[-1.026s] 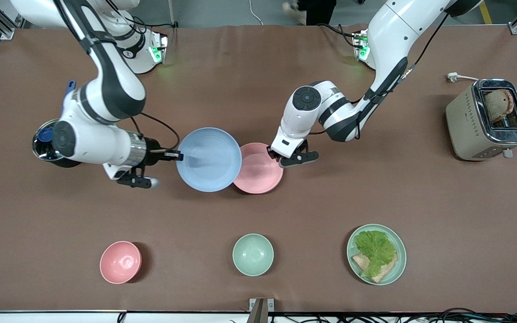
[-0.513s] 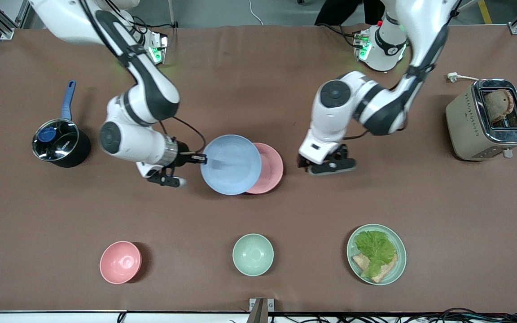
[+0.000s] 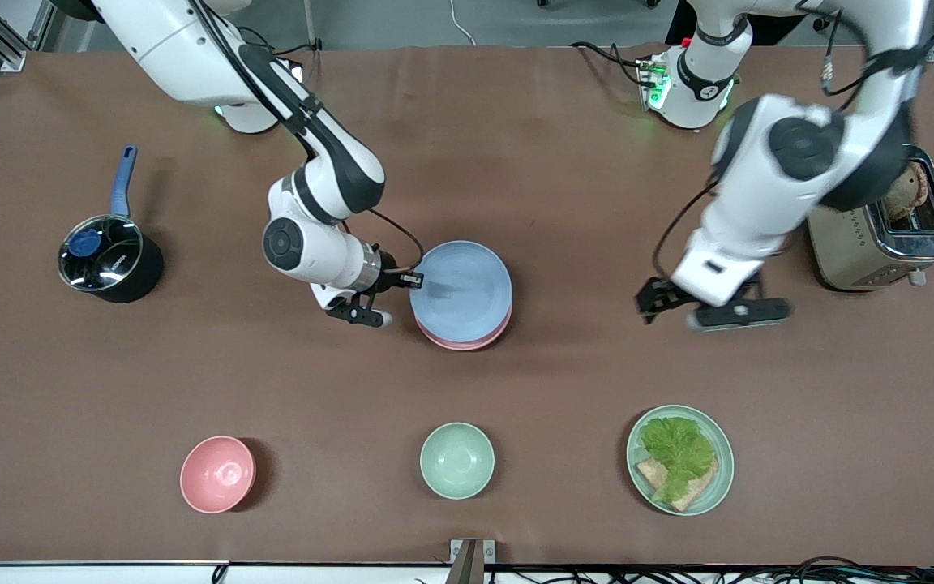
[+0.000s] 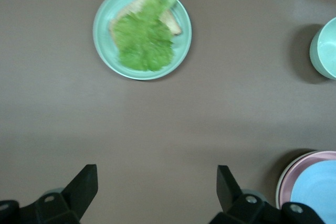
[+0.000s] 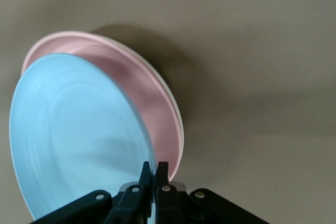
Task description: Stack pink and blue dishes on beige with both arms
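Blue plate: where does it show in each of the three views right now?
Front view: blue plate mid-table, over the pink plate, its rim pinched by the right gripper.
Left wrist view: a slice at the picture's corner.
Right wrist view: large, tilted, up close.
Shared landmark: the pink plate under it.

Even overhead light, soft shadows, motion-blurred left arm (image 3: 767,203).

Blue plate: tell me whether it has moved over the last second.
Yes. The blue plate, gripped by the right end effector, has shifted toward the toaster end, now covering the pink plate.
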Action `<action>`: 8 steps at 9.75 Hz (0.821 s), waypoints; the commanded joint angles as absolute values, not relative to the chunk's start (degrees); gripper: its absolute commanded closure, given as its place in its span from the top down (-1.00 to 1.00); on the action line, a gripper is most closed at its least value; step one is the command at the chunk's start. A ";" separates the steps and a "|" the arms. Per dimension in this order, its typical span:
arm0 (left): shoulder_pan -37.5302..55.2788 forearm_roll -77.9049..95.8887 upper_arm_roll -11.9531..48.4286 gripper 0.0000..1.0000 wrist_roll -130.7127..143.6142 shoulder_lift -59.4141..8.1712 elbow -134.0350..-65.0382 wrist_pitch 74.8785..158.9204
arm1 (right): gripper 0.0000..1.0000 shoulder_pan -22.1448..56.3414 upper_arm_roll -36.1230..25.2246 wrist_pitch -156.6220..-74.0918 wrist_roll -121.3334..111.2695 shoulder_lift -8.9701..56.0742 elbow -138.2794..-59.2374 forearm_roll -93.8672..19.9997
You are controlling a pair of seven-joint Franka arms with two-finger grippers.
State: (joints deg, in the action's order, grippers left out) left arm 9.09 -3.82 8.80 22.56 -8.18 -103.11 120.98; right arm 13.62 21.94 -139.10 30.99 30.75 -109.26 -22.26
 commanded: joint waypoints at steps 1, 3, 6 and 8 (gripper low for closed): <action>8.71 -2.64 5.72 1.00 12.97 -8.18 -95.32 108.18 | -0.93 13.89 22.68 -140.10 32.43 30.23 -110.57 -21.54; 8.35 -2.72 2.39 1.00 7.14 -7.74 -87.84 97.87 | 0.04 13.19 22.68 -139.31 32.43 30.23 -111.00 -21.36; 7.48 -1.32 -1.92 1.00 1.85 -2.31 -85.16 90.37 | 1.00 11.61 22.41 -138.87 32.43 26.40 -109.17 -21.18; 4.93 -0.62 -2.11 1.00 0.63 1.74 -86.82 85.79 | 1.00 8.02 22.06 -130.75 32.61 19.20 -107.24 -12.20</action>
State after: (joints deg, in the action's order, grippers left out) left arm 5.94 -1.91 -1.89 2.03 -0.59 -83.45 87.43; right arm 11.29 21.73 -136.40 31.32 26.02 -106.35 -17.73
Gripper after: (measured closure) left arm 0.000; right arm 0.278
